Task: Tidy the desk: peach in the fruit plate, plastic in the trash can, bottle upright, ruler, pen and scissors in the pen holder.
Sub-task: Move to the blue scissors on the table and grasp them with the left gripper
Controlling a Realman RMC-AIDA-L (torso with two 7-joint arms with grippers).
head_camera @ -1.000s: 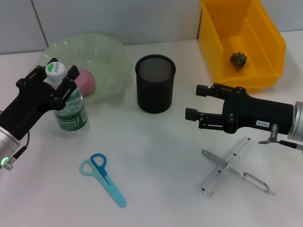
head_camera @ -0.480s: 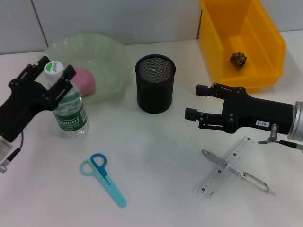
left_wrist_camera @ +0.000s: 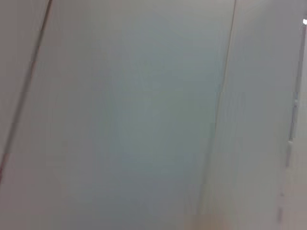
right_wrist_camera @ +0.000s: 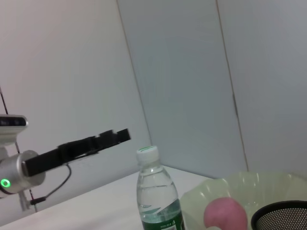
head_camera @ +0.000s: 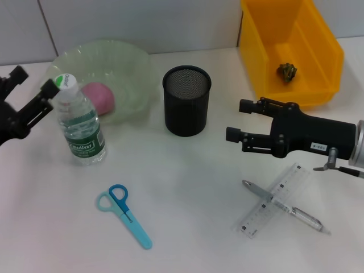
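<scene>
Now the clear plastic water bottle with the white cap stands upright on the white desk, just in front of the pale green fruit plate. The pink round peach lies in that plate. A small crumpled bit of plastic sits in the yellow trash can. So those three jobs look done.

The left gripper is up beside the bottle cap, at the left edge, with its fingers apart and nothing in them. It does not touch the bottle.

The right gripper hangs above the desk, to the right of the black mesh pen holder. Its fingers are apart and hold nothing.

What is left, I think, is the pen holder job. The see-through plastic ruler and the silver pen lie crossed on the desk just below the right gripper. The blue scissors lie flat, closer to the left arm.

Next, one gripper needs to go down, pinch one of these thin flat things, and drop it into the holder. The pen lies on top of the ruler, so it may be best first.
</scene>
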